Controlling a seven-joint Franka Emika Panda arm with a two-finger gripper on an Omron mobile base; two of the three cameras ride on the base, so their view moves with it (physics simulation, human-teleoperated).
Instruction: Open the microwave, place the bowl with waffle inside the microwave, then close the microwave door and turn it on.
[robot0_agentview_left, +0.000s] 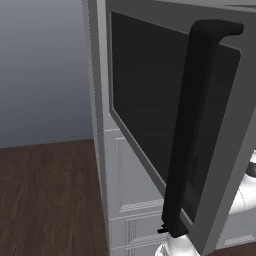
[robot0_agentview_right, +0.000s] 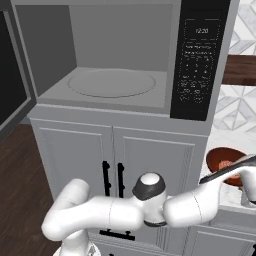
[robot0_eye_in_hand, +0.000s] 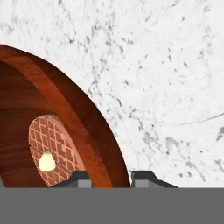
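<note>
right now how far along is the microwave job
Done: the microwave door is swung wide and the microwave cavity with its turntable is bare. In hand: the gripper straddles the rim of the bowl with the waffle on the marble counter, one fingertip inside, one outside; a firm grip cannot be confirmed. Left: lift the bowl, set it inside, close the door, turn it on at the keypad.

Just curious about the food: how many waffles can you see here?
1. A single round waffle lies in the brown wooden bowl on the white marble counter, with a pale dollop on top. Part of the bowl is outside the picture, so more could be hidden.
</note>
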